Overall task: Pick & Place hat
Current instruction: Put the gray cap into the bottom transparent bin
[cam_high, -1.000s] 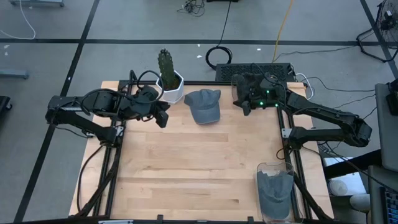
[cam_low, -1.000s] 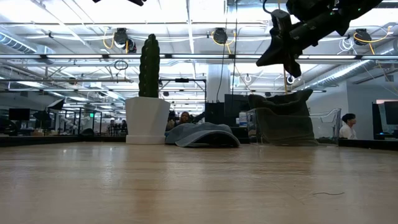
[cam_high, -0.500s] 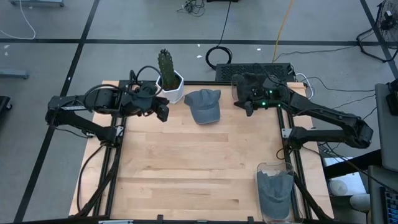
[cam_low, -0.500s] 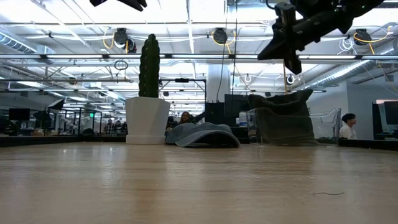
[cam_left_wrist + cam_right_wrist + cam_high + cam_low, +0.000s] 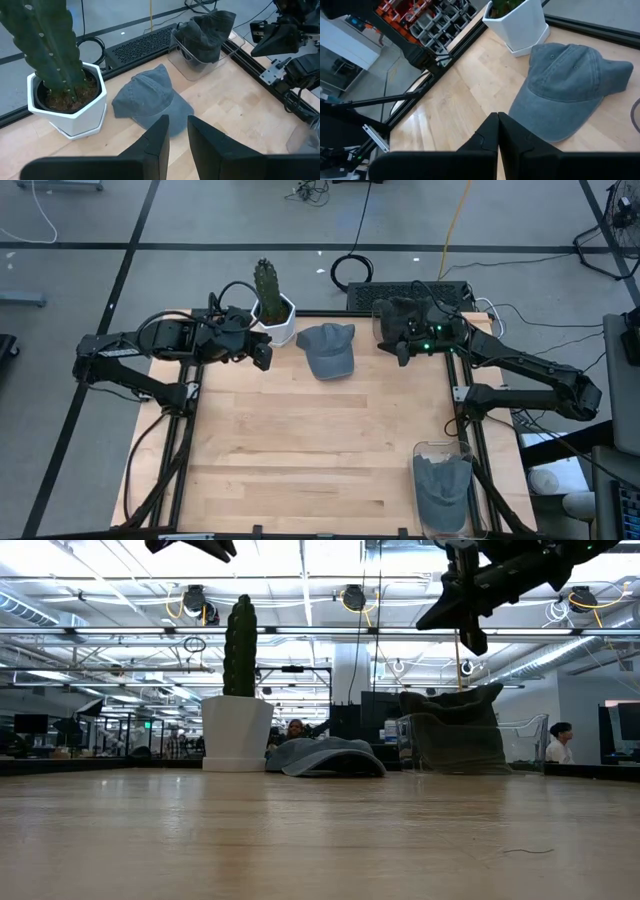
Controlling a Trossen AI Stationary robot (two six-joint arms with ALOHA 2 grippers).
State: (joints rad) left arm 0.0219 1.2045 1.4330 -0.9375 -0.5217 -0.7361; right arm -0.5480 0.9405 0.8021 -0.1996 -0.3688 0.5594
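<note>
A grey cap, the hat (image 5: pixel 328 350) (image 5: pixel 150 102) (image 5: pixel 567 90), lies crown up on the wooden table near its far edge, its brim flat on the boards. My left gripper (image 5: pixel 263 360) (image 5: pixel 177 145) hovers above the table to the left of the hat, fingers a narrow gap apart with nothing between them. On the hat's right, my right gripper (image 5: pixel 398 352) (image 5: pixel 498 131) hangs in the air, shut and holding nothing.
A cactus in a white pot (image 5: pixel 270 310) stands just left of the hat at the far edge. A clear bin with a dark hat (image 5: pixel 205 37) sits at the far right, and another clear bin with a grey hat (image 5: pixel 442 488) at the near right.
My left gripper has swung a little toward the table's far edge, closer to the cactus pot, its finger gap unchanged. The hat has stayed where it was.
</note>
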